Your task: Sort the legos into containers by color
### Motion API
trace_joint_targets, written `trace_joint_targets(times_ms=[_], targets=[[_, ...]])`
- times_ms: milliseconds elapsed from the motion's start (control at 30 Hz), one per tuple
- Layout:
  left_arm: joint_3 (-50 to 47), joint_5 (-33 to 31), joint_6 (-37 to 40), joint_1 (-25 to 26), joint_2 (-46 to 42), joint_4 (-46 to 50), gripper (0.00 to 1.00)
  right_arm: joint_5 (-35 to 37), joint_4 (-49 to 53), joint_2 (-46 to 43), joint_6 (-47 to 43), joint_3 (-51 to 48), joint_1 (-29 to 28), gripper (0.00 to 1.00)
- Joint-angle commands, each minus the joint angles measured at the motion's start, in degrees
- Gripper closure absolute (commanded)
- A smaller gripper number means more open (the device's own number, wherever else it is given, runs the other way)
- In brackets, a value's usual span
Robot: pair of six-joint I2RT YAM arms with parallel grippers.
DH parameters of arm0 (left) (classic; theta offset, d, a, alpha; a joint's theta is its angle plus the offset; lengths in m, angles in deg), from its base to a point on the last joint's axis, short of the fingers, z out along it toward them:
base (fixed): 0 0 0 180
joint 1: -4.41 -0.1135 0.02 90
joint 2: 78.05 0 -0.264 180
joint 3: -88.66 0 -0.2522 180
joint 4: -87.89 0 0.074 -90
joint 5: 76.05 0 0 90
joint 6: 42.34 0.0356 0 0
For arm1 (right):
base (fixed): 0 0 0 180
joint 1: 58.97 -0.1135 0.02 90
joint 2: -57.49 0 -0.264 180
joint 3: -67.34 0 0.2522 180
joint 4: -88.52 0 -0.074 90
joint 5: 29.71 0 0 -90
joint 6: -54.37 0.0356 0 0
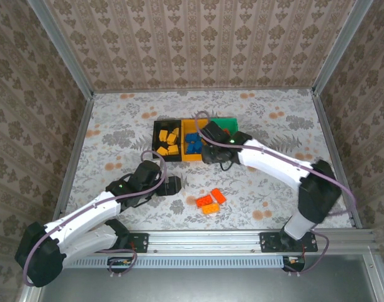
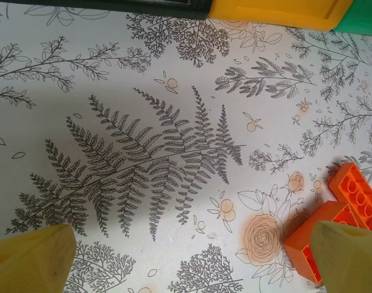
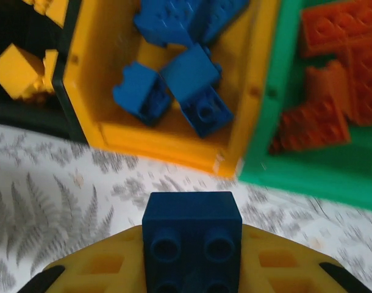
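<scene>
- Top view: your right gripper (image 1: 212,155) sits at frame centre.
- Right wrist view adds: it's clamped on a blue lego (image 3: 192,229), bottom centre, just short of the yellow-orange bin (image 3: 168,140).
- Left gripper (image 2: 192,259) spread, empty; red-orange legos (image 2: 354,195) lower right.

Fern-print tablecloth (image 2: 143,165), damask-papered walls (image 1: 198,44) — metal rail (image 1: 204,240) at near edge

The right arm (image 1: 274,162) hid most of the green bin (image 1: 228,120) from above, and the right wrist view's bottom edge cut off the blue brick (image 3: 192,232).
</scene>
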Motion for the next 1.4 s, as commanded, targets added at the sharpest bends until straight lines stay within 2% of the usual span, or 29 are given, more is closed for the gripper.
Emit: trace_joint_targets(times_ms=[0, 167, 267, 333, 433, 500, 700, 933, 1133, 1367], targets=[[-0.67, 0.79, -0.98, 0.32, -0.02, -0.30, 0.00, 2.90, 1.59, 7.42, -1.63, 8.08, 1.27, 0.68], [0.32, 0.64, -0.60, 1.15, 1.29, -0.61, 0.00, 3.98, 5.26, 17.72, -1.29, 19.56, 3.34, 0.66], [1.36, 0.40, -0.20, 2.35, 2.91, -0.93, 0.00, 3.98, 6.71, 21.02, -1.36, 23.97, 3.71, 0.61], [2.17, 0.14, 0.20, 3.22, 4.31, -1.17, 0.00, 3.85, 6.97, 21.76, -1.31, 25.53, 3.81, 0.53], [3.64, -0.13, 1.10, 4.92, 6.71, -1.80, 0.00, 3.63, 6.81, 20.89, -1.40, 26.33, 3.89, 0.35], [5.04, 0.10, 2.11, 6.13, 8.92, -2.05, 0.00, 3.67, 6.57, 19.20, -1.32, 25.73, 3.89, 0.28], [10.81, -0.06, 8.53, 12.72, 17.54, -3.01, 0.01, 3.39, 1.91, 7.31, -0.06, 12.97, 4.44, 0.24], [17.89, -0.61, 13.02, 18.29, 30.95, -1.55, 0.13, 3.27, -1.36, -8.30, 1.83, -5.77, 6.49, 0.24], [18.98, -2.03, 11.81, 18.57, 35.76, -1.53, 0.21, 3.98, -1.06, -18.79, 2.76, -14.52, 8.43, 0.23], [16.25, -7.13, 8.40, 15.05, 34.02, 2.76, 0.40, 4.24, -0.40, -24.58, 3.38, -17.93, 9.65, 0.23]])
